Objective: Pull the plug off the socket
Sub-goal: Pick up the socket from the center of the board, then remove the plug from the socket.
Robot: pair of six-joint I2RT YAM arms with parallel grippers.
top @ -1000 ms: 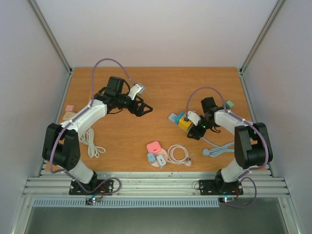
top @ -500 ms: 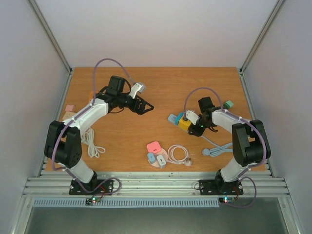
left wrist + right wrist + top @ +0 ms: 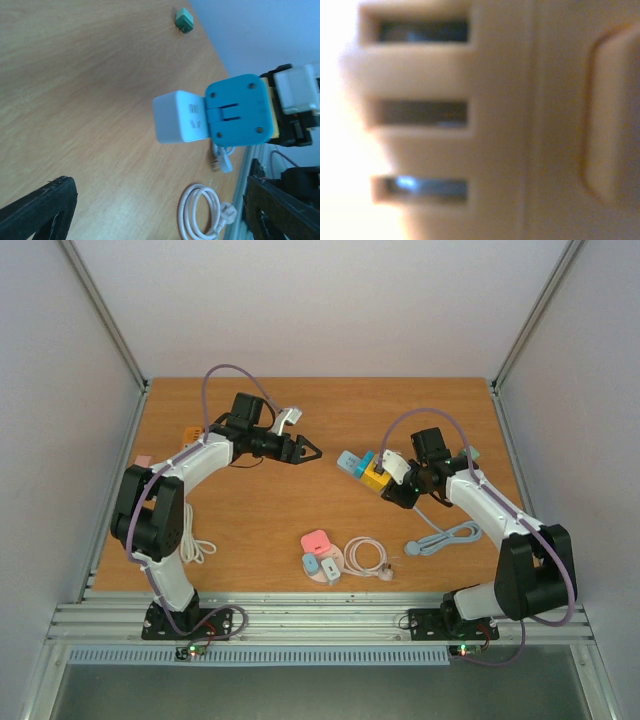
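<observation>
My right gripper (image 3: 393,483) is shut on a yellow socket block (image 3: 379,474) and holds it above the table. The block has a blue face (image 3: 240,110), and a pale blue-white plug (image 3: 349,462) sticks out of it to the left. In the left wrist view the plug (image 3: 180,116) is straight ahead, still seated in the blue face. My left gripper (image 3: 312,452) is open and empty, pointing at the plug from a short gap to its left. Its black fingers (image 3: 40,210) frame the bottom of the left wrist view. The right wrist view shows only the yellow socket (image 3: 495,120) with its slots, up close.
A white coiled cable (image 3: 367,557) and small pink and blue adapters (image 3: 319,553) lie near the front centre. A grey cable (image 3: 442,539) trails by the right arm. A green cube (image 3: 470,454) sits at the right. A white cord (image 3: 192,538) and small pink and orange pieces (image 3: 143,461) lie left.
My right arm has carried the socket block up and away from me, a little to the left. My left arm has kept its gripper nearly in place, pointing at the plug, fingers still open.
</observation>
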